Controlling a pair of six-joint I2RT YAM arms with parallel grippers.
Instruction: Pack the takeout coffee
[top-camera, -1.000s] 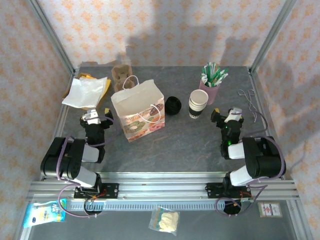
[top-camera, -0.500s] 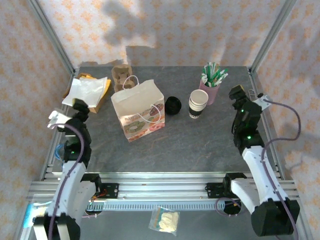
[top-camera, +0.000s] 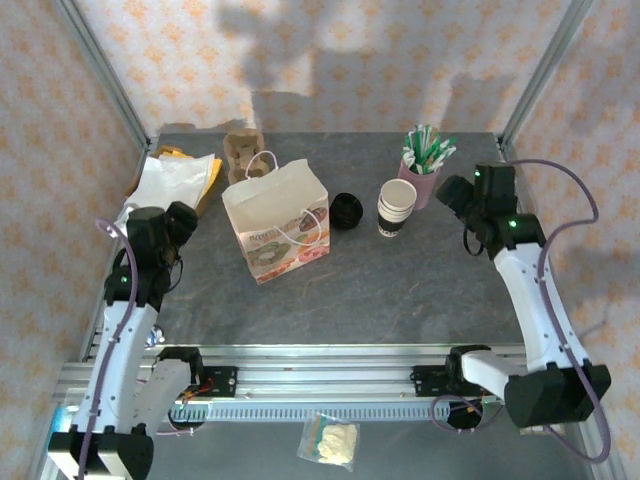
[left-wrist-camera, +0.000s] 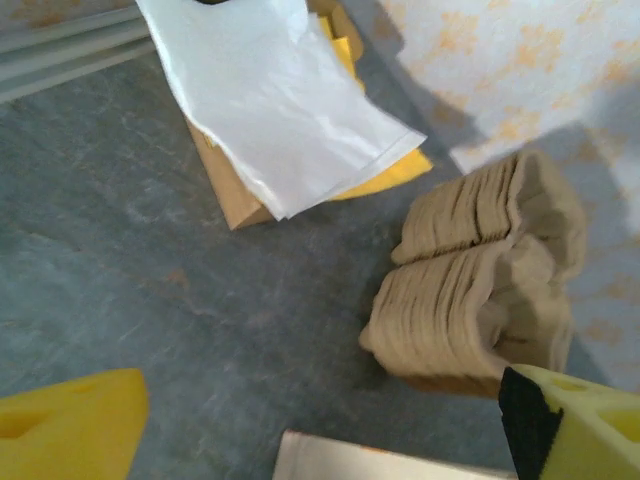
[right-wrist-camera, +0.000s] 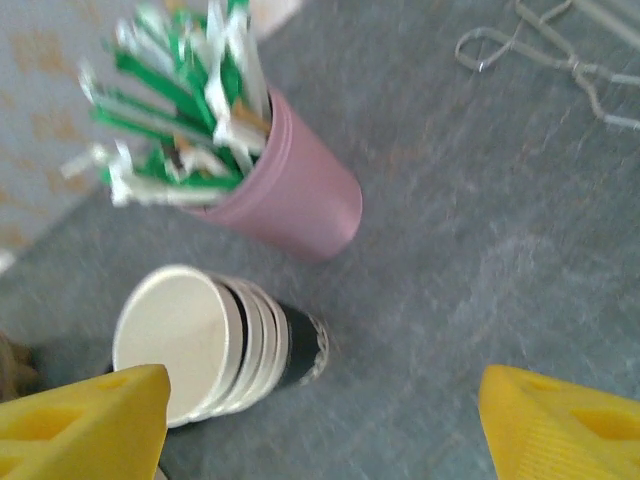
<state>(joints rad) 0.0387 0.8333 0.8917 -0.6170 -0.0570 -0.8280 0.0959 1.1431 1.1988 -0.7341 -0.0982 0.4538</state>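
Observation:
The takeout coffee stands in parts: a stack of white paper cups (top-camera: 397, 207) with a dark lower band, open on top, and a round black lid (top-camera: 346, 210) on the table to its left. In the right wrist view the cup stack (right-wrist-camera: 200, 345) sits low and left, just past my right gripper's (right-wrist-camera: 320, 435) left finger. My right gripper (top-camera: 452, 192) hovers to the right of the cups, open and empty. My left gripper (top-camera: 172, 224) hangs over the table's left side, open and empty. In its wrist view the left gripper (left-wrist-camera: 320, 440) looks toward the paper sheets and the pulp cup tray.
A white paper bag (top-camera: 278, 220) with handles stands open at centre left. Behind it lies a brown pulp cup tray (left-wrist-camera: 480, 290). White, yellow and brown paper sheets (left-wrist-camera: 280, 100) lie at the back left. A pink cup of green-and-white straws (right-wrist-camera: 300, 190) stands behind the cups. Metal tongs (right-wrist-camera: 540, 50) lie at right.
Both arms have unfolded from their rest near the front edge and reached over the table, the left toward the paper sheets, the right toward the cups. Nothing on the table has moved.

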